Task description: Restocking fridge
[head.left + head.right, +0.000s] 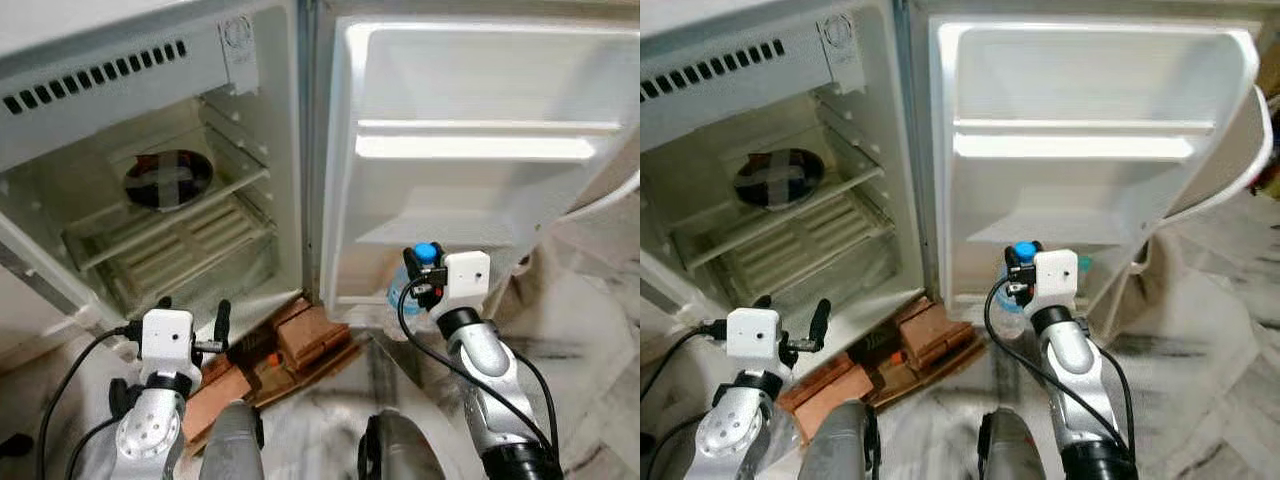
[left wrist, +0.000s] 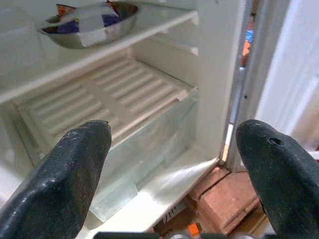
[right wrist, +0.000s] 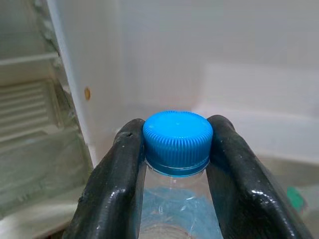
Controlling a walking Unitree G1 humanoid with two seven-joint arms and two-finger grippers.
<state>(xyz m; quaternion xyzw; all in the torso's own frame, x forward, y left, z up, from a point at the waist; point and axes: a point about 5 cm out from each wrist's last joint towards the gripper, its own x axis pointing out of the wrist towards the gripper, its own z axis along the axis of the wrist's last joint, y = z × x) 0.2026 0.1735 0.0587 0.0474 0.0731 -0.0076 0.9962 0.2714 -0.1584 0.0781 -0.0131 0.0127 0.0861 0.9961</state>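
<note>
A clear water bottle with a blue cap (image 3: 177,135) hangs in my right gripper (image 1: 424,268), which is shut on its neck just under the cap. The bottle (image 1: 401,289) is right in front of the bottom of the open fridge door (image 1: 480,90), beside the door's lowest shelf. My left gripper (image 1: 195,312) is open with nothing between its fingers (image 2: 75,164). It points into the lower part of the fridge, toward the clear crisper drawer (image 2: 149,149).
A taped-over steel bowl (image 1: 168,180) sits on the fridge's upper shelf. The upper door shelf (image 1: 480,145) is bare. Red bricks (image 1: 290,350) prop the fridge on the marble floor. A small teal thing (image 1: 1083,263) lies low in the door. Pale cloth (image 1: 590,250) hangs at the right.
</note>
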